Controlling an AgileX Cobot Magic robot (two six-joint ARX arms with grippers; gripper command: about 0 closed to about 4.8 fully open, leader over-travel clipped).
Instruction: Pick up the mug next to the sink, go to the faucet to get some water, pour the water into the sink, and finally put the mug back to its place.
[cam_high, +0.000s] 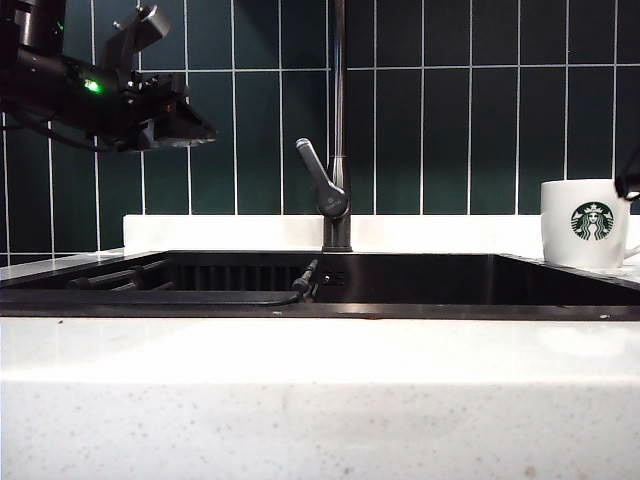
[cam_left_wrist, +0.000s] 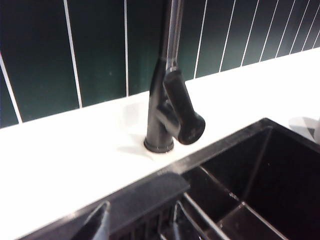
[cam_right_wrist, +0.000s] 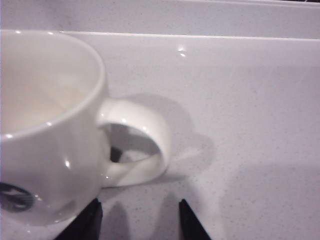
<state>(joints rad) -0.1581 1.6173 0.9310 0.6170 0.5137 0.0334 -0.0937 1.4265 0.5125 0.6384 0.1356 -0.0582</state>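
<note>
white counter (cam_high: 320, 390) (dark tiled wall (cam_high: 470, 110))

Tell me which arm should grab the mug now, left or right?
Right. Its gripper hangs open just short of the mug, fingers lined up on the handle. The left gripper is high across the sink, facing the faucet.

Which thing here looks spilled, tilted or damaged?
Nothing stands out. The mug stands upright right of the sink; the faucet is straight. The right gripper is open near its handle, the left gripper raised.
</note>
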